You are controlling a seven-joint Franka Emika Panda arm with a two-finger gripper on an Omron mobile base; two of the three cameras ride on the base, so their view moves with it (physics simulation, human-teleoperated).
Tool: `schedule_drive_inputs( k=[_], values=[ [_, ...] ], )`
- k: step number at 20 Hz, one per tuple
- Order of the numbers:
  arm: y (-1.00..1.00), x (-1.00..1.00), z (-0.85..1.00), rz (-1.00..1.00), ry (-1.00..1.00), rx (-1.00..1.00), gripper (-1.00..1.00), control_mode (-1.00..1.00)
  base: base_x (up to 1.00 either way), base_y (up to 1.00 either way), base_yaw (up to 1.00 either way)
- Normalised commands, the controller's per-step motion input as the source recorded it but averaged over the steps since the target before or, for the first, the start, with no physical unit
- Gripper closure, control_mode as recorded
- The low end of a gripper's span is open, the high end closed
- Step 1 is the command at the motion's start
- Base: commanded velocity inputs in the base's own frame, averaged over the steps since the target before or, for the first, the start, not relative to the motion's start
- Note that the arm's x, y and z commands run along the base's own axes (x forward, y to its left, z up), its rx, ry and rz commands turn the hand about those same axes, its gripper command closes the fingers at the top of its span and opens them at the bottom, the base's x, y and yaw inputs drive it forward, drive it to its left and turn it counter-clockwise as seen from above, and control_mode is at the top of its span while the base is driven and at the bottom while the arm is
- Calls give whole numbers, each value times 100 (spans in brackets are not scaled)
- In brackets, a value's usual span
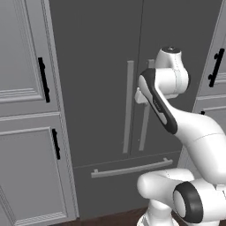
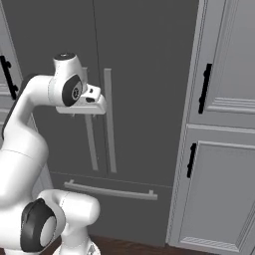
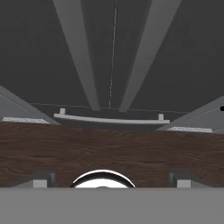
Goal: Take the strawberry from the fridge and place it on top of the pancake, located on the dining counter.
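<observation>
The fridge (image 1: 97, 66) (image 2: 144, 60) stands straight ahead, dark grey, both doors shut. Two long vertical bar handles (image 1: 128, 106) (image 2: 110, 119) run down its middle seam. My gripper (image 2: 84, 112) hangs close in front of these handles at about their upper part and points downward. In the hand view my gripper (image 3: 111, 180) is open, its fingertips (image 3: 41, 179) far apart with nothing between them, looking down the doors (image 3: 43, 65) to the drawer handle (image 3: 109, 119). The strawberry is hidden behind the shut doors. The pancake and the dining counter are out of view.
Light grey panelled cabinets with black handles flank the fridge on the left (image 1: 26, 132) and the right (image 2: 224, 149). A bottom drawer with a horizontal bar (image 1: 131, 167) (image 2: 110, 191) sits under the doors. Dark wood floor (image 3: 109, 148) lies below.
</observation>
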Motion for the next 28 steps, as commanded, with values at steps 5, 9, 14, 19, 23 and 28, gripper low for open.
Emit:
schedule_drive_inputs(
  k=[5,9,14,19,23,28],
  values=[
    [0,0,0,0,0,0,-100,100,-18,0,0],
    [0,0,0,0,0,0,-100,100,-24,0,0],
    [0,0,0,0,0,0,-100,100,-33,0,0],
    [0,0,0,0,0,0,-100,100,-14,0,0],
    [0,16,0,1,-29,0,-100,-100,0,0,0],
    [-5,25,3,0,-38,4,-100,-100,0,0,0]
  ],
)
